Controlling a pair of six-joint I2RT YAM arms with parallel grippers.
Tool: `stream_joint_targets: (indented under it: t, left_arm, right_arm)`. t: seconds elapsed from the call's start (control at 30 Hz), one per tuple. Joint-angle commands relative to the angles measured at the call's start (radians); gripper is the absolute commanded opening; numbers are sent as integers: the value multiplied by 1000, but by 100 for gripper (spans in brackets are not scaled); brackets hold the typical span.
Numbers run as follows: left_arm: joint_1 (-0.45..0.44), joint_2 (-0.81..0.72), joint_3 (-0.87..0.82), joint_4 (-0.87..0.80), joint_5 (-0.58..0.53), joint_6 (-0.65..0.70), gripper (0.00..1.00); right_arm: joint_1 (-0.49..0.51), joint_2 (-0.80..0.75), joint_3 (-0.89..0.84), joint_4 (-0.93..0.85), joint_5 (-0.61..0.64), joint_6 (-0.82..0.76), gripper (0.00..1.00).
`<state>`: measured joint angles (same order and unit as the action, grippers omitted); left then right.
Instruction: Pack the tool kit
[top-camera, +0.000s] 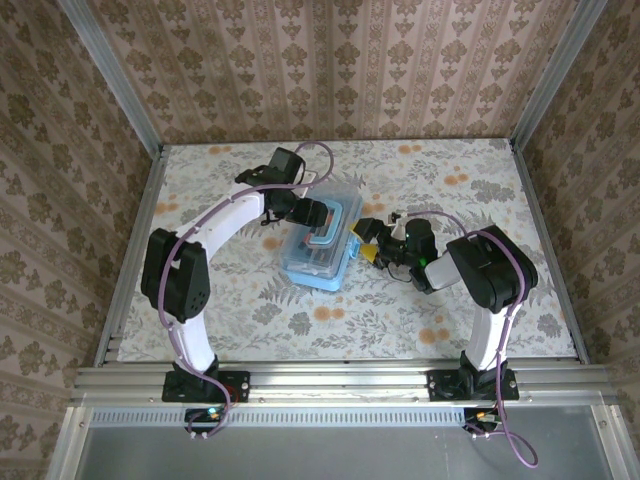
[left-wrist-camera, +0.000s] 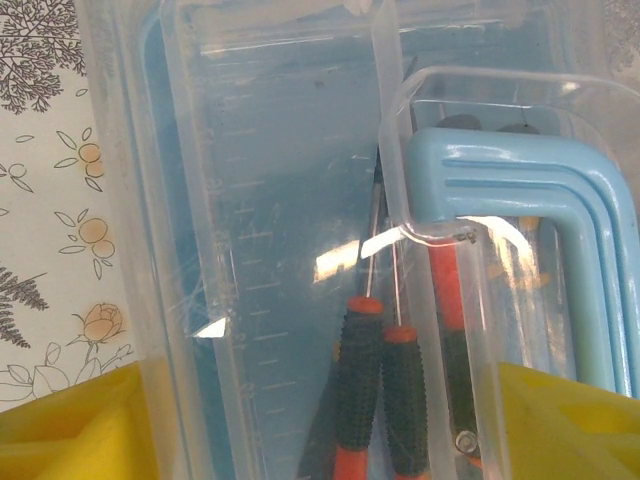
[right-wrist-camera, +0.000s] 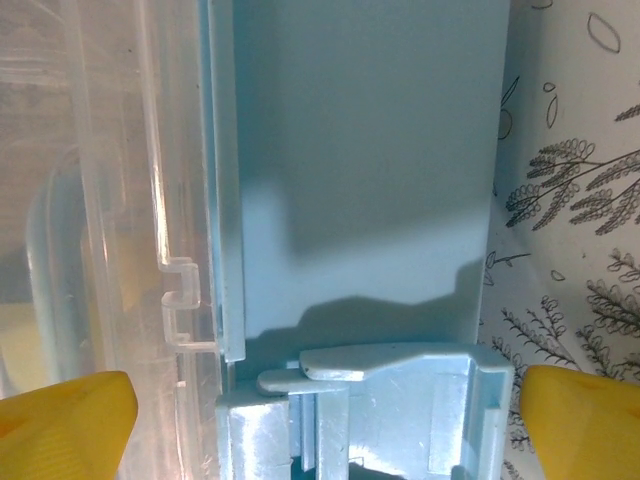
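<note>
Left gripper (left-wrist-camera: 320, 430) straddles the clear lid (left-wrist-camera: 280, 200) of the case (top-camera: 322, 265), fingers partway apart. Pressing it? Can't tell. Right gripper (right-wrist-camera: 320, 410) gapes wide either side of the case's latch (right-wrist-camera: 390, 365). One case on the table (top-camera: 420, 320), two screwdrivers (left-wrist-camera: 360, 385) and another tool inside.

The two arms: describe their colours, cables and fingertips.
Both the left arm and the right arm have white links, bulky black joint housings and black bases. A purple cable loops along each. The fingertips are bright yellow pads, seen in both wrist views.
</note>
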<state>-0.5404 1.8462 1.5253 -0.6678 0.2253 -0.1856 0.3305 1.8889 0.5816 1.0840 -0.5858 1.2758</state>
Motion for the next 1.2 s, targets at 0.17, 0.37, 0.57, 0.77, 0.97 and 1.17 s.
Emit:
stream_joint_targets:
  t: [0.17, 0.37, 0.57, 0.77, 0.97, 1.17]
  left_arm:
    - [11, 65, -54, -55, 6, 5, 54]
    - [11, 67, -53, -56, 3, 3, 54]
    - [10, 66, -52, -58, 0, 2, 53]
    - [10, 66, -50, -60, -7, 2, 53]
    - [5, 70, -47, -66, -21, 3, 53]
    - [3, 71, -44, -69, -23, 4, 53]
  right_arm:
    - [30, 15, -12, 94, -16, 68, 100]
    - [30, -23, -38, 97, -14, 73, 100]
    - [25, -56, -47, 86, -15, 66, 100]
    - [23, -73, -47, 89, -20, 70, 100]
    - [16, -105, -64, 74, -19, 62, 100]
    - [12, -145, -67, 24, -21, 35, 100]
